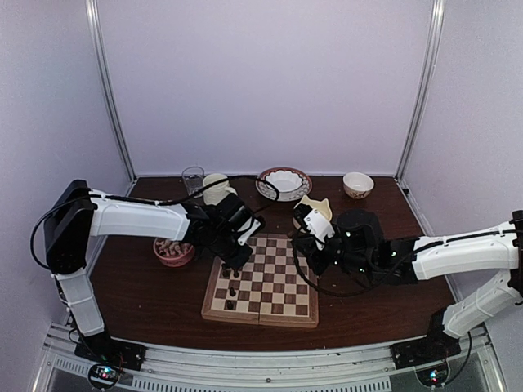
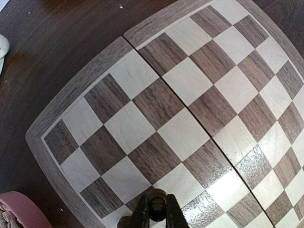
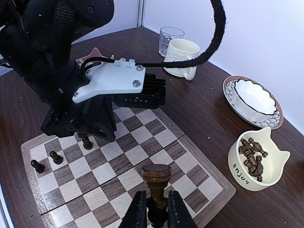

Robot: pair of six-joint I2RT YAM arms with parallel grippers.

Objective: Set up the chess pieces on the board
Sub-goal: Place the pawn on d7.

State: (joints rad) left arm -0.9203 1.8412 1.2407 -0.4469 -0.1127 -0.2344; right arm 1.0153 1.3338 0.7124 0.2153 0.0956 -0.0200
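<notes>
The chess pieces [image 3: 56,156] upright on the board [image 3: 138,155] are at its left edge; others lie in a cream bowl [image 3: 236,161] marked "ENJOY", right of it. We see the right gripper [image 3: 156,209] closed on a dark piece [image 3: 156,176] over the board's right side, and the left gripper [image 2: 156,213] pinching a second dark piece [image 2: 156,202] over its left side.

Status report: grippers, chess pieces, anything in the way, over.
Left gripper shut on dark chess piece, over bare board squares. Right gripper shut on brown chess piece. Three dark pieces stand on board. Left arm hangs close over them.
</notes>
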